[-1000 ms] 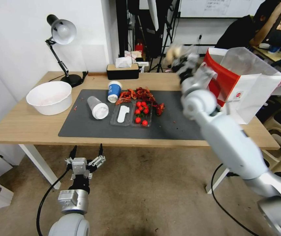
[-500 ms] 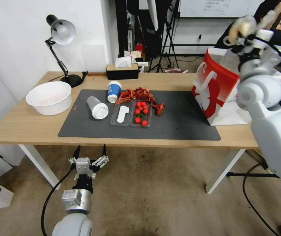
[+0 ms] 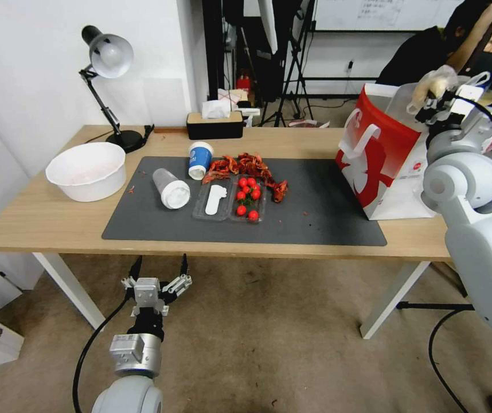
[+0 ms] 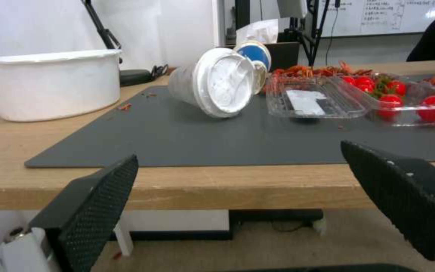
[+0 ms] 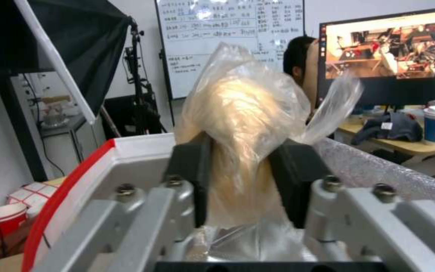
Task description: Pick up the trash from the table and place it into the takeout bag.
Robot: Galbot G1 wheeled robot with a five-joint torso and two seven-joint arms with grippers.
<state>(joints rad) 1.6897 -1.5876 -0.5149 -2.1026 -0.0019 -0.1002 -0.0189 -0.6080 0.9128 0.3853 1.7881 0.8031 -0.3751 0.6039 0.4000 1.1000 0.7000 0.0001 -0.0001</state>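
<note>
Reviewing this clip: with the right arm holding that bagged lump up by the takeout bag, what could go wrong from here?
1. The right gripper pinches the clear bag with beige lump through thin film, so it might slip or tear.
2. The lump sits at the takeout bag rim, so a release might catch the edge and fall outside.
3. The bag stands near the table end; a nudge from the arm might tip it.

Two cups point(image 3: 171, 188); one takeout bag point(image 3: 381, 155)
</note>
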